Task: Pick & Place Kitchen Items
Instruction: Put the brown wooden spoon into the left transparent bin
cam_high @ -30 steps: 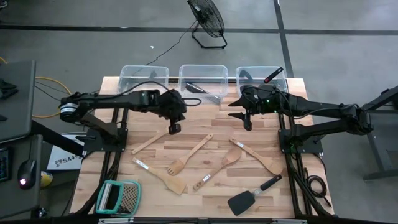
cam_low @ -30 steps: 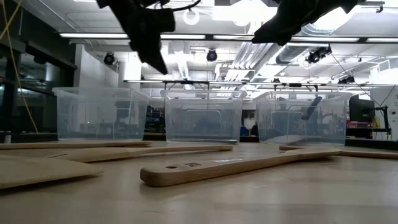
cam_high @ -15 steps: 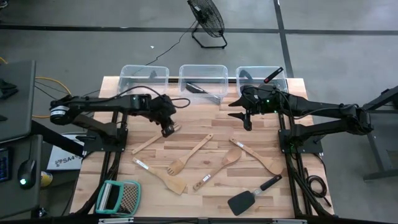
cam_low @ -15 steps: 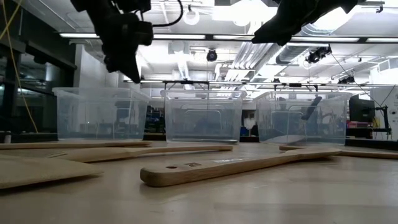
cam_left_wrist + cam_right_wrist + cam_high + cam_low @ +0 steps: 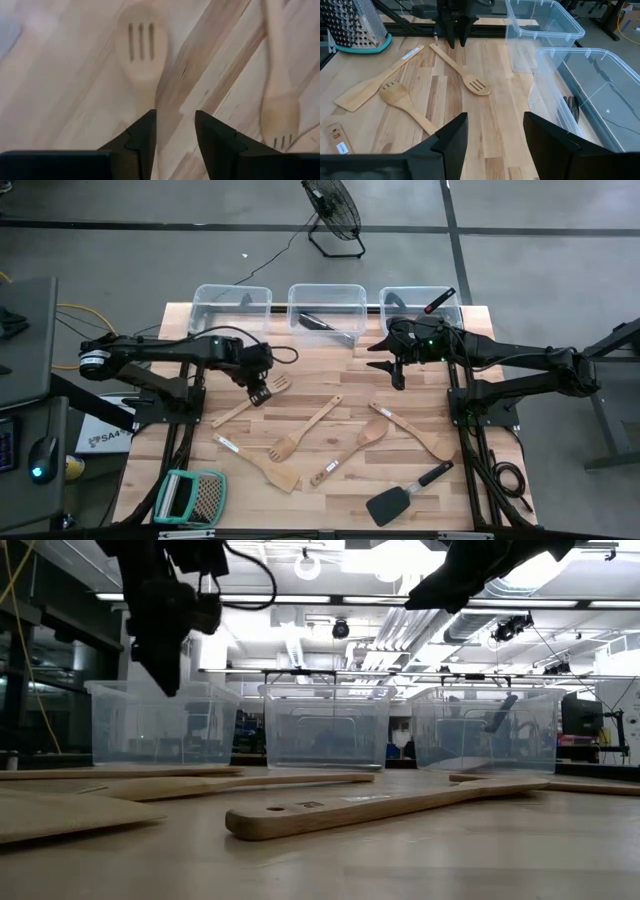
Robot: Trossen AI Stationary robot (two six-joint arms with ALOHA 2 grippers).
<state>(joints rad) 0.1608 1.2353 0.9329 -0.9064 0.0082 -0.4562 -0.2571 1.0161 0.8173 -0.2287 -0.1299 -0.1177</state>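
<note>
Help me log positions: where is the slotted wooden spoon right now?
In the high view the slotted wooden spoon lies on the table's left half, in front of the left bin, with the left claw open right above its neck.

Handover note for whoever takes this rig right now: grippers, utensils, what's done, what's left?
Left gripper: open, empty, poised over the handle of the slotted wooden spoon at the table's left-centre.
Right gripper: open, empty, hanging in front of the right bin.
Done: a black utensil lies in the middle bin, and a red-tipped black utensil leans in the right bin.
Left: the slotted spoon, the other wooden utensils spread across mid-table, and the black spatula near the front edge, all loose on the table.
</note>
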